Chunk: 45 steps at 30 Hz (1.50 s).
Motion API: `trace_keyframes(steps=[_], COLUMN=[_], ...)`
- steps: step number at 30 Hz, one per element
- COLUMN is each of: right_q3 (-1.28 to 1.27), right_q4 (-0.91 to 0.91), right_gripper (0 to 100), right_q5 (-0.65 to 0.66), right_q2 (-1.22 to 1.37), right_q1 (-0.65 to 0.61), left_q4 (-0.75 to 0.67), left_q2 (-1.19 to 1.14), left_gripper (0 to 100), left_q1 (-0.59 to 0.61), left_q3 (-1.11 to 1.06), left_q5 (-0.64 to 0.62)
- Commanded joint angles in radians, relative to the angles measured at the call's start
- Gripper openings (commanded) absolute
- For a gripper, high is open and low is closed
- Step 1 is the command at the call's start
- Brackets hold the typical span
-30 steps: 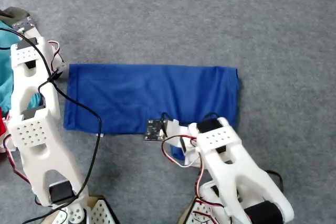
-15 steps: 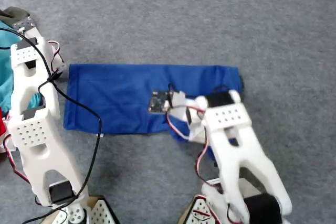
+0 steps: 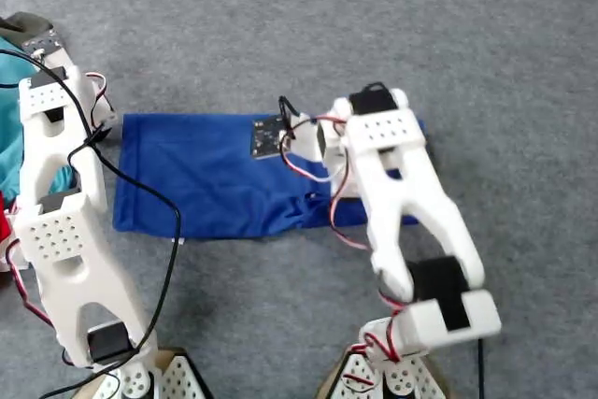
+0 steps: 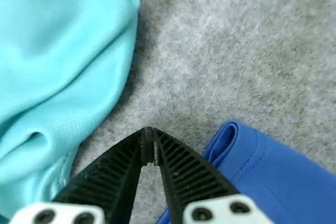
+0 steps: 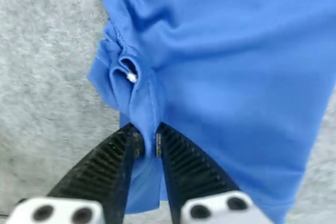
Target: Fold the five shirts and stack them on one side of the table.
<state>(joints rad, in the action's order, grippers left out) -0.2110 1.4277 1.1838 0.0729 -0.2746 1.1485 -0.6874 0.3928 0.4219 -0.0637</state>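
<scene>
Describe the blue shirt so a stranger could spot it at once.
On the grey table, look near the middle. The blue shirt lies there as a long band, an edge pinched in the right gripper. It is deep blue, unlike the teal shirt bunched at the left edge.

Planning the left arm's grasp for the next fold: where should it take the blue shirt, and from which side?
Probably the raised, rolled corner of the blue shirt, coming from the bare table side where the left gripper is. That lip stands off the table, so a finger can slip under; the cloth beside it lies flat.
</scene>
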Motion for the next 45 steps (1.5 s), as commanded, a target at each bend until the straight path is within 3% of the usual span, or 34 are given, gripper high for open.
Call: trace_keyframes(steps=[1, 11, 17, 19, 25, 29, 31, 35, 42, 45], right_q3=[0.137, 0.3, 0.404, 0.443, 0.483, 0.364, 0.275, 0.079, -0.03, -0.053], right_q4=[0.015, 0.009, 0.015, 0.037, 0.215, 0.226, 0.173, 0.018, -0.21, -0.322], right_gripper=[0.5, 2.2, 26.7, 29.7, 25.3, 10.4, 0.2, 1.8, 0.6, 0.6], right_q5=[0.058, 0.133, 0.126, 0.092, 0.084, 0.077, 0.04, -0.029, -0.371, -0.473], right_q2=[0.062, 0.239, 0.295, 0.291, 0.171, 0.053, 0.01, -0.016, -0.005, 0.033], right_q1=[0.016, 0.018, 0.062, 0.09, 0.133, 0.133, 0.133, 0.13, 0.142, 0.148], left_q4=[-0.015, -0.015, -0.015, -0.015, -0.015, -0.015, -0.015, -0.015, -0.003, 0.066], left_q2=[0.016, 0.016, 0.016, 0.016, 0.016, 0.016, 0.016, 0.016, 0.027, 0.027], left_gripper=[2, 2, 2, 2, 2, 2, 2, 2, 2, 2], left_q1=[0.003, 0.003, 0.002, 0.002, 0.002, 0.002, 0.002, 0.002, 0.0, -0.02], left_q3=[0.006, 0.006, 0.006, 0.006, 0.006, 0.006, 0.006, 0.006, 0.012, 0.071], left_q5=[0.006, 0.006, 0.006, 0.006, 0.006, 0.006, 0.006, 0.006, 0.006, 0.034])
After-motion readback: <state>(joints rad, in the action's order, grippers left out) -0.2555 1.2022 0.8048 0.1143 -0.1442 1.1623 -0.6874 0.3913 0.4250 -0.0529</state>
